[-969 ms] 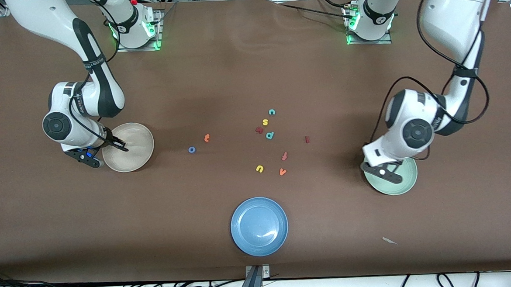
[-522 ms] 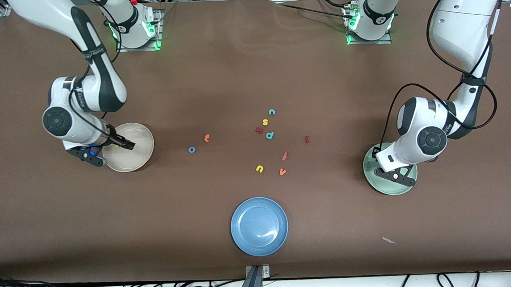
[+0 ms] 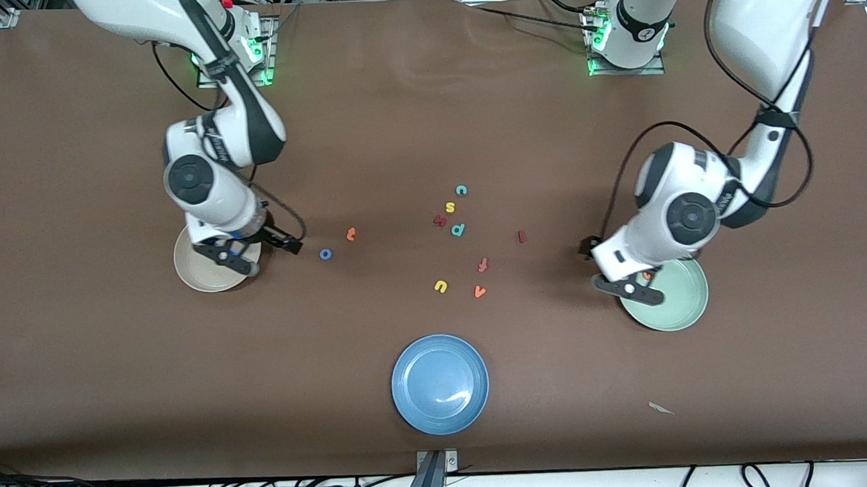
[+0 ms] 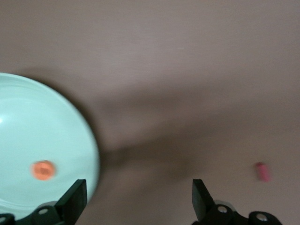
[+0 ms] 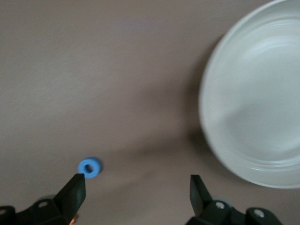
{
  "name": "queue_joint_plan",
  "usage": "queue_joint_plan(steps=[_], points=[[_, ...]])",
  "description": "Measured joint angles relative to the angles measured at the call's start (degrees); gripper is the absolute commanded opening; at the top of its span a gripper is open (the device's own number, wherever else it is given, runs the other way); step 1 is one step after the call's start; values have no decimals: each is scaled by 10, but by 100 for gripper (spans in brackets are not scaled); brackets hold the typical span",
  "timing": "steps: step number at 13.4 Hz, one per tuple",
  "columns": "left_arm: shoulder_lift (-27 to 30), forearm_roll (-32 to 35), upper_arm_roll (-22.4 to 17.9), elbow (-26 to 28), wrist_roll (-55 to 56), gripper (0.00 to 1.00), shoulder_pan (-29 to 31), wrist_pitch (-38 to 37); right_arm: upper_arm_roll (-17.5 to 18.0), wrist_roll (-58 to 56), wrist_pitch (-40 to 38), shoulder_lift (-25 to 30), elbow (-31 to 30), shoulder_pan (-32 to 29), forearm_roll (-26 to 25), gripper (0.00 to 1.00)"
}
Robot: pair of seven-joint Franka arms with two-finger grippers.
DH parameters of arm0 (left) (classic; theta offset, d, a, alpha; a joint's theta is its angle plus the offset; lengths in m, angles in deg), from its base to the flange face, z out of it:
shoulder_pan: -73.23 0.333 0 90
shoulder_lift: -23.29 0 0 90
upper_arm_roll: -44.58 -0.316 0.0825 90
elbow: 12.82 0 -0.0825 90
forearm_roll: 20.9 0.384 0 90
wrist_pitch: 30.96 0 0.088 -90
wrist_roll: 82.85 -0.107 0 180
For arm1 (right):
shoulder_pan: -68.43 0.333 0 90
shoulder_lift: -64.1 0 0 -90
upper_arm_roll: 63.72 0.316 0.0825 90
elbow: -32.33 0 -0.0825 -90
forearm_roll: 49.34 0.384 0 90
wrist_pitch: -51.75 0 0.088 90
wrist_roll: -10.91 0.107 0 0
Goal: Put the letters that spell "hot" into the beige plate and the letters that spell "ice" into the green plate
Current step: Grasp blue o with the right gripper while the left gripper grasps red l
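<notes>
The beige plate point(image 3: 192, 277) lies toward the right arm's end, partly under the right hand. My right gripper point(image 3: 265, 254) hangs open and holds nothing, over the table between that plate point(image 5: 253, 103) and the blue o point(image 3: 325, 254) point(image 5: 89, 167). The orange t point(image 3: 351, 234) lies just past the o. The green plate point(image 3: 685, 304) point(image 4: 28, 140) holds the orange e point(image 3: 648, 275) point(image 4: 43, 169). My left gripper point(image 3: 613, 270) point(image 4: 138, 187) is open and holds nothing, over that plate's rim. The dark red i point(image 3: 521, 237) point(image 4: 262, 171) and teal c point(image 3: 461, 191) lie mid-table.
Other letters are scattered mid-table: yellow s point(image 3: 450, 207), a dark red letter point(image 3: 440, 220), teal p point(image 3: 458, 229), reddish f point(image 3: 483, 265), yellow u point(image 3: 440, 286), orange v point(image 3: 479, 291). A blue plate point(image 3: 439, 384) sits nearest the front camera. A paper scrap point(image 3: 661, 408) lies near the front edge.
Both grippers have opened. The right one moved off the beige plate toward the blue o. The left one shifted from above the green plate to its rim, leaving the orange e in it.
</notes>
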Motion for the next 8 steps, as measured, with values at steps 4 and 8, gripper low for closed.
queue_joint_plan(steps=[4, 8], points=[[-12, 0, 38, 14, 159, 61, -49, 0, 3, -67, 25, -57, 43, 35, -1, 95], [-52, 1, 37, 23, 229, 53, -96, 42, 3, -137, 38, -83, 63, 46, -5, 87]])
